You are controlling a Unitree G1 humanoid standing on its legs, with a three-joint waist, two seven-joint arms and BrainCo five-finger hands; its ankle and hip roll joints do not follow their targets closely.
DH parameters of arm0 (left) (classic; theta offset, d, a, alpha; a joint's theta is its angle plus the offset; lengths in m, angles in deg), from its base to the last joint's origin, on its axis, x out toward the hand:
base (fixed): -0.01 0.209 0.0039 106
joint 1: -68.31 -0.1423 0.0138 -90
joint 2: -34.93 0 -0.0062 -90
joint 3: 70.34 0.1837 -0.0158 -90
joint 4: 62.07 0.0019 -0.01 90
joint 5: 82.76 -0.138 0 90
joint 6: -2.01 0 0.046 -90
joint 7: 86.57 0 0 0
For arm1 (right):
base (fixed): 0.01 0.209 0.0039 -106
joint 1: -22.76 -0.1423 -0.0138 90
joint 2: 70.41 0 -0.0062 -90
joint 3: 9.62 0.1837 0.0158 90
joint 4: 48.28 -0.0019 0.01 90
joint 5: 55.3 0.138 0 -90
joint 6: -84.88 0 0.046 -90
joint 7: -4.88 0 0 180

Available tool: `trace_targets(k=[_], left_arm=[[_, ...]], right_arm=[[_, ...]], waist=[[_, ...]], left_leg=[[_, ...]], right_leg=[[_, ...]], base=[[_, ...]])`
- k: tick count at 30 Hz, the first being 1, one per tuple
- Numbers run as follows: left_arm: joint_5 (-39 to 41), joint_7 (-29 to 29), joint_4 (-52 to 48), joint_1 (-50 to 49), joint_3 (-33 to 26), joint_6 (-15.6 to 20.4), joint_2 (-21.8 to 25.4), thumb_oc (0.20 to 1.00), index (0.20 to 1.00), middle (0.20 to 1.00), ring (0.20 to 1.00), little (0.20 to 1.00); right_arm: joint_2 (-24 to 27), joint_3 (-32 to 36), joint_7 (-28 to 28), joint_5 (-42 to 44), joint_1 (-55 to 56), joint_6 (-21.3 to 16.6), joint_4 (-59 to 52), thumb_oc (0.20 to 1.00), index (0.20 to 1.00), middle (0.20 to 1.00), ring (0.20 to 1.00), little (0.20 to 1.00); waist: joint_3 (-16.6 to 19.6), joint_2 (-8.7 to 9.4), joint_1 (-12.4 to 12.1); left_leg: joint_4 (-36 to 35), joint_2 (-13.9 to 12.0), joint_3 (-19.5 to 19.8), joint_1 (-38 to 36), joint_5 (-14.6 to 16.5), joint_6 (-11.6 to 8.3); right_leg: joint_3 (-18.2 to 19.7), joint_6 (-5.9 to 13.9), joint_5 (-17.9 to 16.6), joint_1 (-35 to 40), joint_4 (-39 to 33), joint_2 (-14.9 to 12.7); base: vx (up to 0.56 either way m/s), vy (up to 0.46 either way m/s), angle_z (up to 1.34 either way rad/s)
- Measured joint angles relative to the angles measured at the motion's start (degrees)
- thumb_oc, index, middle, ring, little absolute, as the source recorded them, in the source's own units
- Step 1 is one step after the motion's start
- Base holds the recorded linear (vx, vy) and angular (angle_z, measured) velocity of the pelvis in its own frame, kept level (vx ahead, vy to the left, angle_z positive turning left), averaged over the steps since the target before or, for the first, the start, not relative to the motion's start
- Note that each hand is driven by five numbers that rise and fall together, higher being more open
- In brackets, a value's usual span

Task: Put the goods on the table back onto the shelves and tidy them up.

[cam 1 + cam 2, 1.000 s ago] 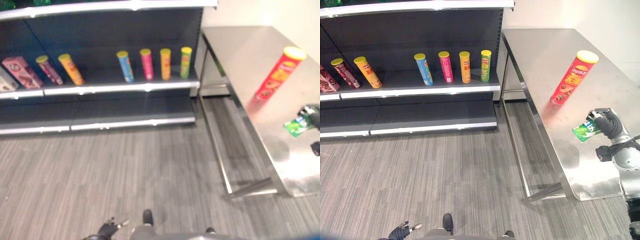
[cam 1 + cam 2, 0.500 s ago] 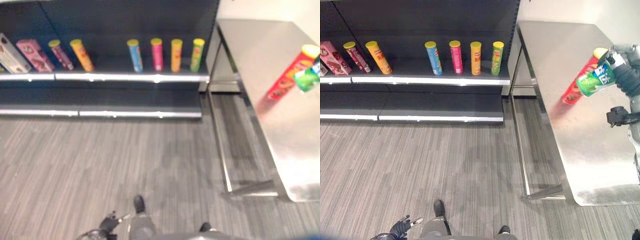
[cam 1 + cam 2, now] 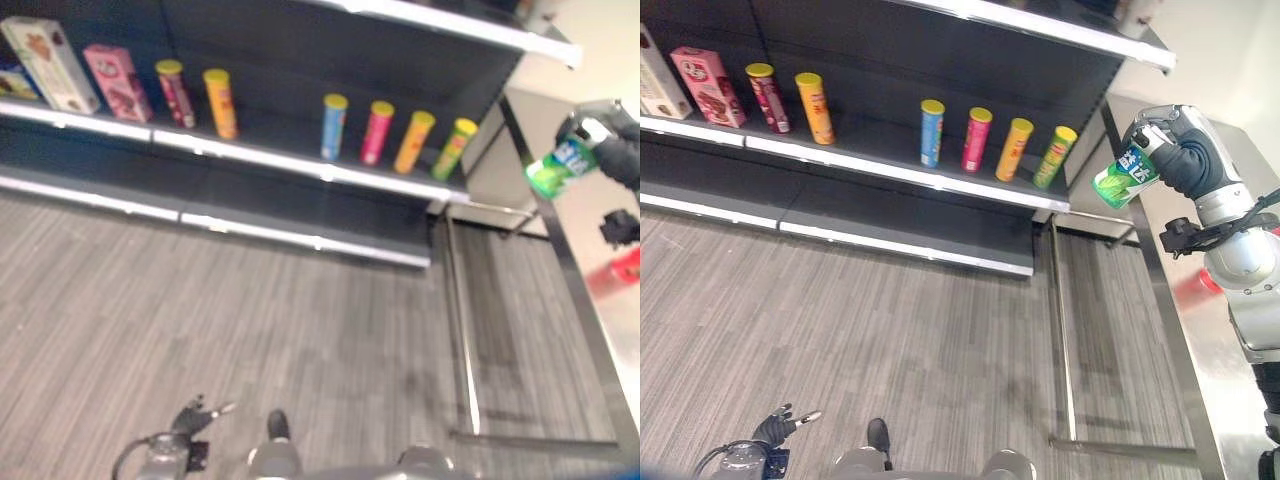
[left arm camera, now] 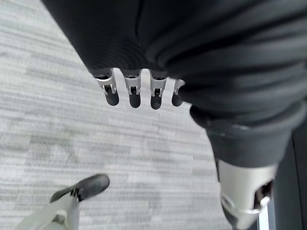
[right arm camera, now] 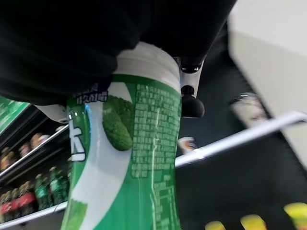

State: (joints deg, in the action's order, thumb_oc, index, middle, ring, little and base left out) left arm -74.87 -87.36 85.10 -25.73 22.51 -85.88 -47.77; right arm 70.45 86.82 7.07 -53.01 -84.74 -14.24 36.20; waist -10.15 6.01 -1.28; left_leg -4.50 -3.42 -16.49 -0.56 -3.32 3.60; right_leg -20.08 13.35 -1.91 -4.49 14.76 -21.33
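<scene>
My right hand (image 3: 1188,155) is shut on a green and white can (image 3: 1122,178), held in the air past the steel table's (image 3: 600,345) left edge, near the right end of the dark shelf (image 3: 900,172). Close up, the can (image 5: 129,158) lies under the hand's dark cover (image 5: 57,43), with a fingertip (image 5: 192,106) curled round it. A red tube (image 3: 622,270) stands on the table behind that arm. My left hand (image 3: 775,428) hangs low over the floor, its fingers (image 4: 134,93) relaxed and holding nothing.
On the shelf stand a blue tube (image 3: 931,132), a pink tube (image 3: 977,139), an orange tube (image 3: 1015,149) and a green tube (image 3: 1054,156), with a yellow tube (image 3: 814,107), a maroon tube (image 3: 768,97) and a pink box (image 3: 713,85) further left. Grey carpet lies in front.
My right hand has lifted the green can off the table and carried it left past the table's edge. The camera has turned, so the whole scene has shifted.
</scene>
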Motion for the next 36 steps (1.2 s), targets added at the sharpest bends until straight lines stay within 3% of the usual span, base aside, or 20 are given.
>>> trace_targets(k=[4,7,9,10,13,15,16,19,22,23,25,26,27,28,30,31,32,34,35,36], left_arm=[[-0.02,-0.01,0.74,-0.82,-0.42,-0.13,-2.38,1.000,1.000,1.000,1.000,1.000],[-0.02,-0.31,0.09,-2.61,-0.66,-0.16,-3.48,1.000,1.000,1.000,1.000,1.000],[-0.04,-0.59,-0.03,-3.37,-0.65,-0.14,-2.95,1.000,1.000,1.000,1.000,1.000],[-0.05,-0.55,0.31,-4.25,-0.71,-0.32,-2.72,1.000,1.000,1.000,1.000,1.000],[-0.05,-1.25,-1.11,-4.39,-0.19,-0.18,-6.86,1.000,1.000,1.000,1.000,1.000],[-0.07,-1.69,-1.27,-3.56,0.63,-0.04,-8.81,1.000,1.000,1.000,1.000,1.000],[-0.06,-1.69,-1.40,-2.79,1.12,0.21,-8.90,1.000,1.000,1.000,1.000,1.000],[-0.02,-1.65,-1.67,-1.79,0.97,0.36,-8.93,1.000,1.000,1.000,1.000,1.000],[0.14,-1.60,-1.44,0.54,0.95,0.54,-5.32,1.000,1.000,1.000,1.000,1.000],[0.26,-1.48,-1.17,1.66,0.76,0.39,-4.59,1.000,1.000,1.000,1.000,1.000],[0.44,-1.26,0.17,1.69,0.67,0.14,-3.69,1.000,1.000,1.000,1.000,1.000],[0.45,-1.26,0.17,1.27,1.25,-0.04,-3.70,1.000,1.000,1.000,1.000,1.000],[0.45,-1.49,0.22,0.85,1.57,-0.19,-3.65,1.000,1.000,1.000,1.000,1.000],[0.44,-1.65,0.10,0.87,1.76,-0.23,-3.77,1.000,1.000,1.000,1.000,1.000],[0.44,-1.88,0.19,0.34,1.82,-0.31,-4.05,1.000,1.000,1.000,1.000,1.000],[0.43,-1.91,0.97,0.10,1.95,-0.38,-4.05,1.000,1.000,1.000,1.000,1.000],[0.41,-1.94,1.22,0.19,2.35,-0.50,-4.17,1.000,1.000,1.000,1.000,1.000],[0.40,-1.83,1.60,-0.05,3.12,-0.47,-4.56,1.000,1.000,1.000,1.000,1.000],[0.38,-1.79,1.77,-0.54,3.73,-0.50,-4.88,1.000,1.000,1.000,1.000,1.000],[0.38,-1.67,1.80,-1.38,3.43,-0.58,-4.59,1.000,1.000,1.000,1.000,1.000]], right_arm=[[0.56,0.92,0.06,-0.05,-0.06,0.17,-0.67,0.200,0.200,0.200,0.200,0.200],[0.58,0.59,0.05,-0.40,0.09,1.21,-0.50,0.200,0.200,0.200,0.200,0.200],[0.60,0.53,0.05,-1.19,0.13,1.28,-0.23,0.200,0.200,0.200,0.200,0.200],[1.16,0.69,0.10,-1.21,0.31,1.08,1.00,0.200,0.200,0.200,0.200,0.200],[3.38,1.25,0.41,-1.19,0.22,2.55,3.09,0.200,0.200,0.200,0.200,0.200],[5.96,2.18,0.42,-1.18,0.12,2.73,4.08,0.200,0.200,0.200,0.200,0.200],[6.50,3.63,0.54,-1.17,-0.01,2.72,4.06,0.200,0.200,0.200,0.200,0.200],[7.53,2.75,0.88,-1.02,-3.84,2.01,5.06,0.200,0.200,0.200,0.200,0.200],[7.99,0.48,1.31,1.49,-13.63,0.32,4.24,0.200,0.200,0.200,0.200,0.200],[7.44,-0.35,1.45,2.54,-17.36,-0.35,4.37,0.200,0.200,0.200,0.200,0.200],[7.32,-3.62,2.28,4.15,-22.16,-0.66,4.38,0.200,0.200,0.200,0.200,0.200],[6.95,-3.94,2.38,5.20,-22.62,-0.76,4.04,0.200,0.200,0.200,0.200,0.200],[5.61,-3.67,2.61,5.78,-22.63,-0.96,3.71,0.200,0.200,0.200,0.200,0.200],[5.30,-3.87,2.61,5.83,-22.54,-0.84,3.34,0.200,0.200,0.200,0.200,0.200],[4.70,-4.12,2.42,5.84,-22.52,-0.44,3.13,0.200,0.200,0.200,0.200,0.200],[2.97,-4.84,2.46,5.98,-22.33,-0.33,3.27,0.200,0.200,0.200,0.200,0.200],[2.77,-5.99,2.45,6.52,-22.39,-0.18,3.30,0.200,0.200,0.200,0.200,0.200],[2.19,-9.02,2.39,7.47,-22.31,-0.17,3.66,0.200,0.200,0.200,0.200,0.200],[2.45,-10.90,2.27,7.44,-22.67,-0.08,3.94,0.200,0.200,0.200,0.200,0.200],[1.38,-11.11,2.28,7.44,-21.93,-0.29,3.67,0.200,0.200,0.200,0.200,0.200]], waist=[[0.10,-0.81,0.93],[0.27,-0.92,1.21],[1.22,0.61,1.10],[2.61,1.81,1.58],[3.59,-2.88,2.48],[3.63,-4.98,3.67],[3.71,-5.23,4.14],[3.81,-5.91,4.98],[2.48,-3.24,3.94],[0.69,-3.02,3.85],[0.06,-1.35,1.21],[-0.19,0.12,0.33],[0.21,0.74,0.84],[0.06,1.44,0.89],[0.08,0.53,0.69],[-0.06,-0.66,0.88],[0.05,-1.74,0.68],[0.06,-3.66,-0.01],[0.38,-5.91,-1.48],[0.55,-5.86,-2.18]], left_leg=[[-0.70,0.37,2.06,-1.62,1.41,-0.80],[-0.97,-0.80,1.99,-4.39,2.84,-3.02],[-0.97,-0.67,1.88,-6.26,3.80,-5.28],[-0.95,-1.00,3.27,-8.52,5.02,-8.17],[-0.53,-5.42,3.11,-9.37,4.57,-9.19],[-0.21,-6.64,3.11,-9.48,3.74,-10.63],[0.02,-6.95,3.18,-9.54,3.33,-11.46],[1.40,-7.61,3.27,-9.24,3.97,-12.59],[19.62,-10.90,4.00,-0.91,6.27,-16.28],[29.20,-13.60,4.39,3.15,6.48,-16.71],[42.50,-16.17,7.90,8.12,-2.44,-17.72],[45.02,-16.81,8.54,10.12,-3.02,-18.30],[43.68,-16.39,7.35,11.70,1.25,-17.39],[39.14,-15.92,5.49,11.44,2.31,-16.75],[22.04,-14.80,4.83,11.07,2.05,-15.71],[5.50,-13.23,6.59,10.25,0.41,-15.11],[0.41,-12.23,8.13,9.98,-0.73,-14.89],[-1.05,-9.54,14.36,13.02,-1.79,-15.70],[-0.46,-9.53,13.55,13.47,-1.27,-14.91],[1.33,-9.23,12.74,13.13,-5.07,-13.12]], right_leg=[[0.65,2.15,-7.52,-1.29,-20.43,-0.43],[-1.18,2.67,-9.99,-3.74,-20.39,-0.41],[-1.10,2.98,-8.04,-3.37,-20.37,0.39],[0.56,0.29,-9.67,-0.98,-20.10,1.43],[0.33,0.00,-9.68,0.88,-19.82,6.48],[-1.22,-1.74,-9.14,2.27,-19.81,7.97],[-2.21,-3.97,-9.66,2.95,-19.81,8.24],[-3.10,-4.03,-8.75,3.60,-19.80,8.48],[-4.81,-5.71,-5.26,4.70,-18.47,9.94],[-4.75,-8.21,-3.60,4.09,-15.09,10.48],[-3.85,-10.12,-1.44,7.62,-15.88,12.31],[-3.29,-10.12,-1.12,9.24,-17.34,12.04],[-2.86,-10.50,-0.30,10.35,-18.90,11.92],[-2.53,-11.16,-0.53,10.57,-19.17,11.65],[-2.03,-11.00,-0.46,10.73,-20.24,12.55],[-1.34,-9.64,0.47,10.68,-20.25,13.17],[-0.54,-9.61,0.16,10.97,-20.24,13.22],[1.37,-7.96,1.24,11.41,-20.26,12.70],[3.33,-6.97,1.92,11.77,-20.26,12.77],[4.75,-5.69,2.07,12.19,-20.26,12.25]], base=[[0.33,-0.084,0.19],[0.29,-0.047,0.05],[0.31,-0.074,0.20],[0.38,-0.107,0.42],[0.36,-0.146,0.23],[0.21,-0.108,0.32],[0.30,-0.158,0.29],[0.31,-0.217,0.15],[0.22,-0.285,0.14],[0.12,-0.096,-0.19],[0.29,-0.065,-0.29],[0.31,0.042,0.02],[0.21,0.092,0.05],[0.32,0.174,0.02],[0.30,0.214,-0.26],[0.31,0.196,-0.34],[0.40,0.277,-0.39],[0.41,0.344,-0.59],[0.21,0.208,-0.92],[0.20,0.207,-1.07]])
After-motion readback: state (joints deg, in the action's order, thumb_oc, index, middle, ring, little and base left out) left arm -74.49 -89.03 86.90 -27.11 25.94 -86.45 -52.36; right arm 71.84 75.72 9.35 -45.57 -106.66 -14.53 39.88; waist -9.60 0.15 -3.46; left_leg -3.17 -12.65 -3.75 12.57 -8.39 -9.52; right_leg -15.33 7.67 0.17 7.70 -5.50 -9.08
